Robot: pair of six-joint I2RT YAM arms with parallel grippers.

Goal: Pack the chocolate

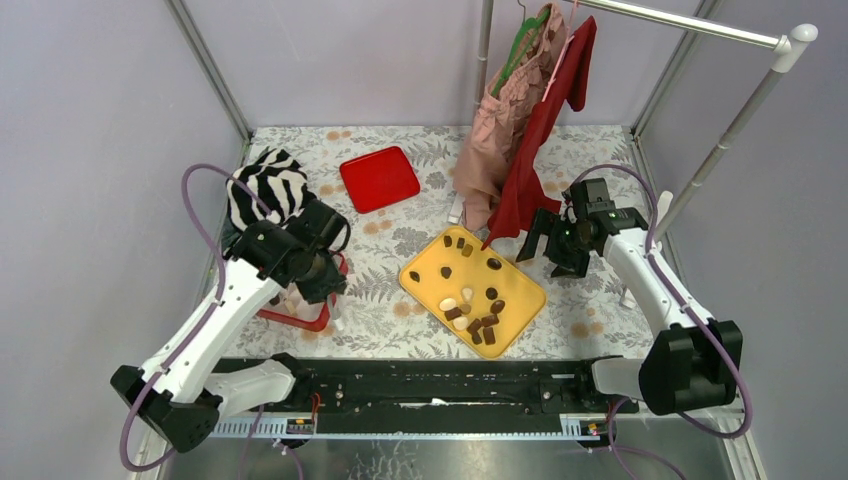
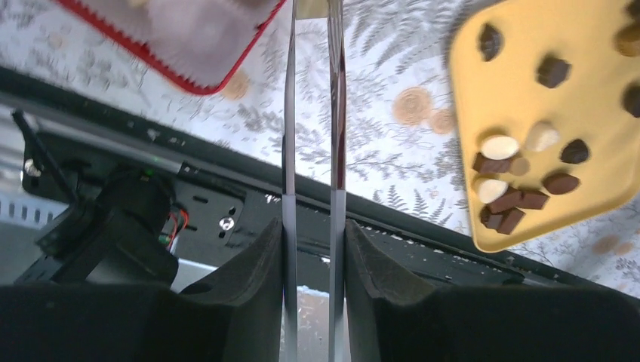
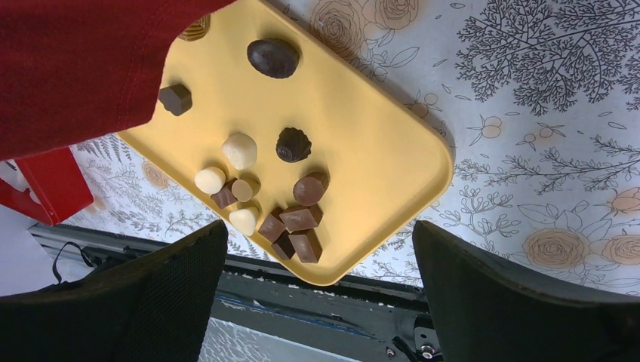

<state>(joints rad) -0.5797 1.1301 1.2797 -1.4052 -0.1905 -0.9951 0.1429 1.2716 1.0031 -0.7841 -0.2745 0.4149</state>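
Observation:
The chocolate (image 1: 478, 318) lies as several dark, tan and cream pieces on a yellow tray (image 1: 520, 290) at mid-table. My left gripper (image 1: 322, 285) hovers over a red box (image 1: 300, 318) left of the tray. In the left wrist view my left gripper (image 2: 313, 226) is shut on metal tweezers (image 2: 289, 113), whose two blades run up past the frame's top, tips hidden. The red box (image 2: 151, 54) is at upper left, the chocolate (image 2: 506, 204) at right. My right gripper (image 1: 545, 240) stands open by the tray's far right. From its wrist, my right gripper (image 3: 321, 234) looks down on the chocolate (image 3: 290, 226).
A red lid (image 1: 379, 178) lies at the back. A zebra-striped cloth (image 1: 268, 185) is bunched at the left. Pink and red garments (image 1: 520, 130) hang from a rack over the tray's far end. The black base rail (image 1: 420, 385) lines the near edge.

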